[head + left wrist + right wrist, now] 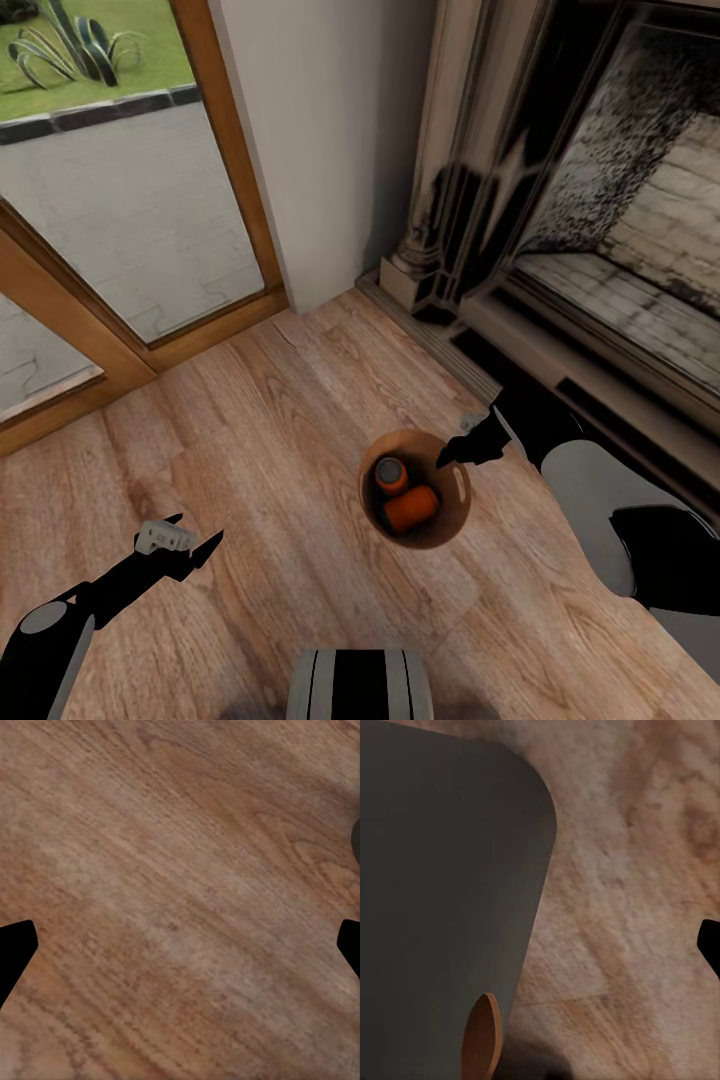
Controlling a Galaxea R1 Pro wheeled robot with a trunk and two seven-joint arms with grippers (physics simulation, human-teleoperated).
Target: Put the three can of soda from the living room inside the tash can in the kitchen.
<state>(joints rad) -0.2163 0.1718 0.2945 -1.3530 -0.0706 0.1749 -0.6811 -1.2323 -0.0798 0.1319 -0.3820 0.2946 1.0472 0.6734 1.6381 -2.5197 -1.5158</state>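
Observation:
The tash can (452, 505), a round bin with a copper-brown inside, stands on the wood floor in front of the fireplace. Two orange cans of soda lie inside it, one (390, 473) showing its dark top and one (412, 509) on its side. My right gripper (467, 440) hovers over the bin's far rim, open. In the right wrist view the bin's grey outer wall (442, 892) is very close, and one fingertip (710, 945) shows at the edge. My left gripper (192, 537) is open and empty over bare floor (180, 892), well left of the bin.
The dark fireplace surround (470, 210) and its low hearth step (560, 370) run along the right. A wood-framed glass door (120, 230) fills the back left, with a white wall (320, 140) between them. My base (360, 685) shows at the near edge.

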